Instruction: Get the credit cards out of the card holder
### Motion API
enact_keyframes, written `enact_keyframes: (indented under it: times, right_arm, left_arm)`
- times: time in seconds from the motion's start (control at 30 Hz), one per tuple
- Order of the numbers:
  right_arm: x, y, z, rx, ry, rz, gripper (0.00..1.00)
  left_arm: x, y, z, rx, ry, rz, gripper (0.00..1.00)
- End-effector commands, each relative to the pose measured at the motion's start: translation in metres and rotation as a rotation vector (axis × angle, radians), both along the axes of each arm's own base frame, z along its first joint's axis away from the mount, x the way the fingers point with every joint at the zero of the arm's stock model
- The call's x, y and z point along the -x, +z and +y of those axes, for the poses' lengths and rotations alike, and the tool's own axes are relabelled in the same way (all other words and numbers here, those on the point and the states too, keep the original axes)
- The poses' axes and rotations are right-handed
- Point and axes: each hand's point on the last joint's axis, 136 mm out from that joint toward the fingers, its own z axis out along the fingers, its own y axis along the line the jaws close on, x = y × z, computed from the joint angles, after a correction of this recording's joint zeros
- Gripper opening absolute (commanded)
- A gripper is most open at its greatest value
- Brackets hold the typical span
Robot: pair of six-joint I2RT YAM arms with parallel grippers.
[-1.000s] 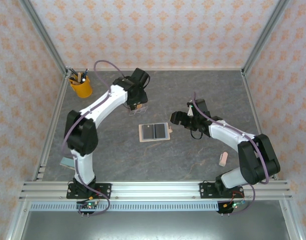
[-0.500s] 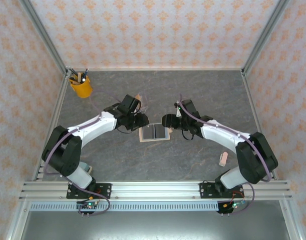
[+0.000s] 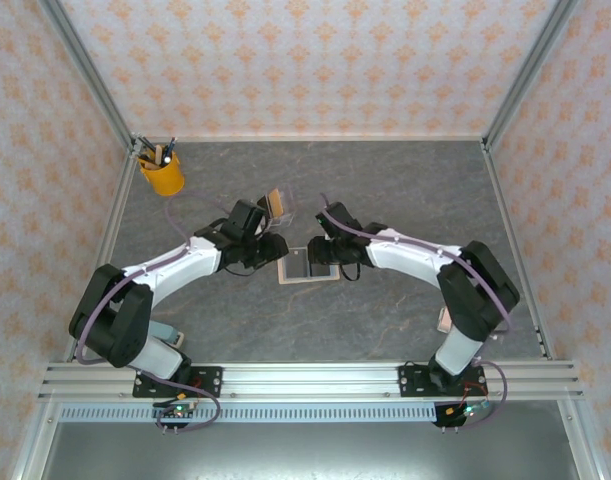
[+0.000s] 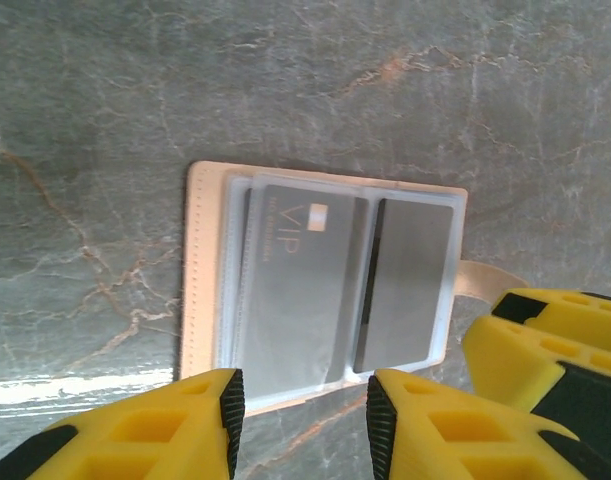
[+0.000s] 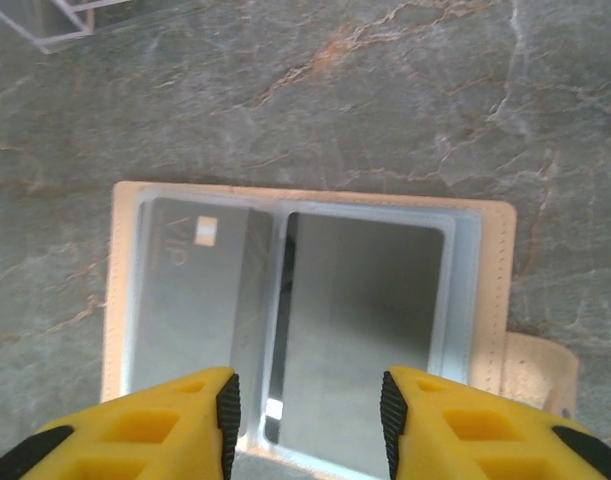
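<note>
Two credit cards (image 4: 300, 275) sit sleeved inside the card holder (image 3: 309, 265), which lies open flat at table (image 3: 385, 180) centre; apparently others are already removed. Left gripper (image 4: 303, 410) at its 9 o'clock, right gripper (image 5: 307, 420) at 3 o'clock, both with jaws apart and empty. Extraction unfinished.

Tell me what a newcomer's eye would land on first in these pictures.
The open card holder lies flat in the middle of the grey table. Up close, the left claw and right claw hang over its edge with jaws apart. Two dark credit cards sit under its clear sleeves, one marked VIP. A yellow pen cup stands out in the far left corner.
</note>
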Motion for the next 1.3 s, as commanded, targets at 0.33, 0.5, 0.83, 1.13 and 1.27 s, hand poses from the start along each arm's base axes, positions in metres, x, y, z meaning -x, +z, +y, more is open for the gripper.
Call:
enact_keyframes:
  times: [0.33,0.5,0.83,1.13,1.27]
  right_arm:
    - [-0.008,-0.028,-0.024,0.19,-0.06,0.086,0.27]
    - [-0.006,-0.037,-0.026,0.205,-0.057,0.117,0.28]
    - [-0.001,-0.053,-0.03,0.203,-0.058,0.176,0.21]
    - [0.003,-0.062,-0.037,0.211,-0.066,0.205,0.2]
    - [0.004,-0.063,-0.04,0.208,-0.073,0.21,0.18]
  left_arm:
    - [-0.009,0.008,-0.034,0.191,-0.037,-0.025,0.37]
    - [-0.015,0.003,-0.046,0.233,-0.043,-0.012,0.31]
    - [-0.019,-0.022,-0.061,0.198,-0.056,0.051,0.23]
    - [-0.029,-0.03,-0.078,0.213,-0.072,0.067,0.2]
    - [-0.032,-0.037,-0.088,0.27,-0.065,0.092,0.2]
